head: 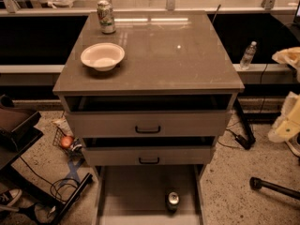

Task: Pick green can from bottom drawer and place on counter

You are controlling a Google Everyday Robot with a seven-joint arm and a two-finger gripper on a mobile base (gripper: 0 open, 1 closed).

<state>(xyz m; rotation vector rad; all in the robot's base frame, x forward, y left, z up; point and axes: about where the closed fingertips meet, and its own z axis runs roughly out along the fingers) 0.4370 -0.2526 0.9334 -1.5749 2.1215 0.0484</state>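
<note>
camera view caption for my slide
The green can stands in the open bottom drawer; white bowl and paler can on the counter; gripper at the right edge.

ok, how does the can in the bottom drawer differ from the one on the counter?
Colour: green can dark, pale can whitish-green with red marks. Place: green can in the bottom drawer, pale can on the counter behind the white bowl. Both upright. Gripper in view at the right edge.

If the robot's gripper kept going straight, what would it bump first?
I can't tell: the gripper is only partly in view, at the right edge. Nothing is near the green can in the bottom drawer.
</note>
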